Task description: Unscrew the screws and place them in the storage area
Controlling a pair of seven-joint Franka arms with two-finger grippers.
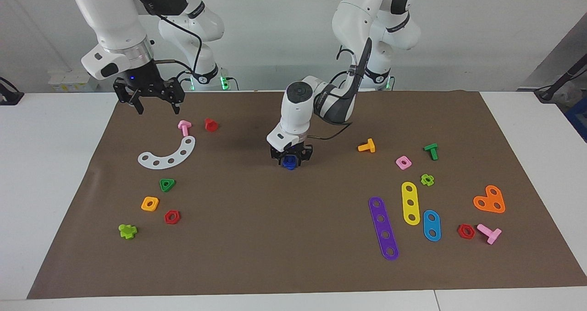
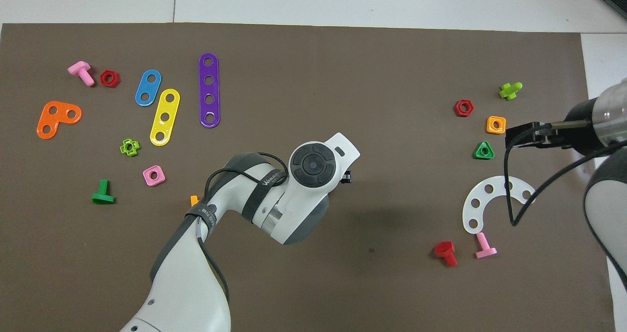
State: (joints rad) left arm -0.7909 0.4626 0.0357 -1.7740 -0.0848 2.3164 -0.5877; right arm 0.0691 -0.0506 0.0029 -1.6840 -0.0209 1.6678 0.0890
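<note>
At mat centre, left gripper (image 1: pixel 290 158) fingers closing around the dark-blue screw (image 1: pixel 289 162) sitting on the brown mat (image 1: pixel 275 237); right gripper (image 1: pixel 153 101) waits, fingers apart, over mat edge near white curved strip (image 1: pixel 168 155).

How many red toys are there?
3. A red bolt and a red nut at the right arm's end; another red nut at the left arm's end. The left arm might hide more.

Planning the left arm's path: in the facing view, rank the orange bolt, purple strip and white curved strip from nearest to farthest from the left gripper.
1. Orange bolt, toward the left arm's end.
2. Purple strip, same end, farther from the robots.
3. White curved strip, toward the right arm's end.

The left gripper is down at the blue bolt.
</note>
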